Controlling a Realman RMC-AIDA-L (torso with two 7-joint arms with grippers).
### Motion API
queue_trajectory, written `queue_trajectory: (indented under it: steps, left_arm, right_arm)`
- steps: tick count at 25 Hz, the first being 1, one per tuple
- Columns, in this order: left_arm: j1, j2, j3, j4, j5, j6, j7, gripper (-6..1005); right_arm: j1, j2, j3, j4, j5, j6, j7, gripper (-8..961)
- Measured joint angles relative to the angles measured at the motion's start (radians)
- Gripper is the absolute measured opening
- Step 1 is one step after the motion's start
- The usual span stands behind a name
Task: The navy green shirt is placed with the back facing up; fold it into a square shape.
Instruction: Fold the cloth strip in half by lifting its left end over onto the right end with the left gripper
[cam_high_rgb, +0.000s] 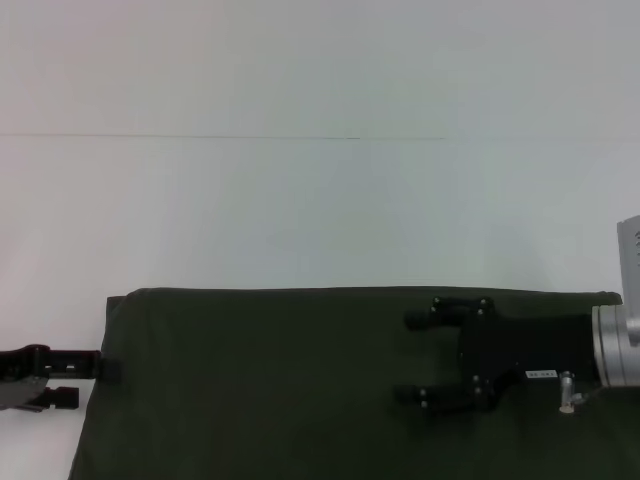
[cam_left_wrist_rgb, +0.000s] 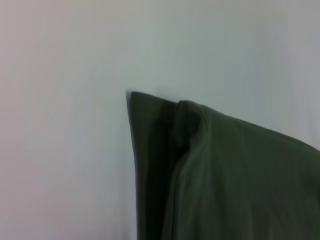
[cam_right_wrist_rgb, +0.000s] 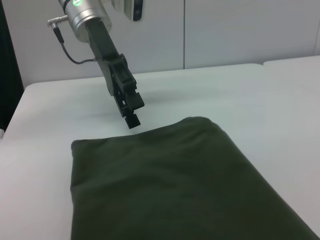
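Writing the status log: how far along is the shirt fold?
Done, it seems: the shirt lies as a flat band with doubled layers at its corner, so sleeves and sides look folded in. In hand: right gripper hovers open over it; left gripper sits at its left edge. Left: the fold into a square.

Folded shirt lying flat on the table.

The shirt is dark olive green, plain on the side that shows, with no lettering in view. It lies as a broad, smooth rectangle at the table's near edge, its far edge straight and running across the table. Its left corner shows stacked layers, with a soft rounded fold bulging just beside the corner. From the right wrist view the top surface is nearly unwrinkled.
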Motion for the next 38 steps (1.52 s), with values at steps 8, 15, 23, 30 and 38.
queue_trajectory:
  steps: [8, 15, 23, 30, 38]
  left_arm:
    - [0.000, -0.002, 0.004, -0.003, 0.002, -0.017, 0.000, 961]
    - [0.000, -0.005, 0.007, -0.015, 0.040, -0.055, 0.000, 961]
    - [-0.001, -0.006, 0.007, -0.027, 0.041, -0.062, 0.000, 961]
    - [0.000, -0.006, 0.007, -0.027, 0.040, -0.070, 0.000, 962]
    - [0.000, -0.005, 0.007, -0.028, 0.050, -0.078, 0.003, 962]
  right_arm:
    - [-0.002, 0.000, -0.011, -0.002, 0.001, 0.001, 0.000, 930]
    - [-0.001, 0.000, -0.013, -0.001, 0.000, 0.003, 0.000, 929]
    - [0.000, 0.000, -0.016, 0.002, 0.000, 0.003, 0.002, 929]
    - [0.000, 0.002, -0.023, 0.004, 0.001, 0.009, 0.005, 930]
    - [0.000, 0.002, -0.023, 0.006, 0.000, 0.014, 0.005, 929]
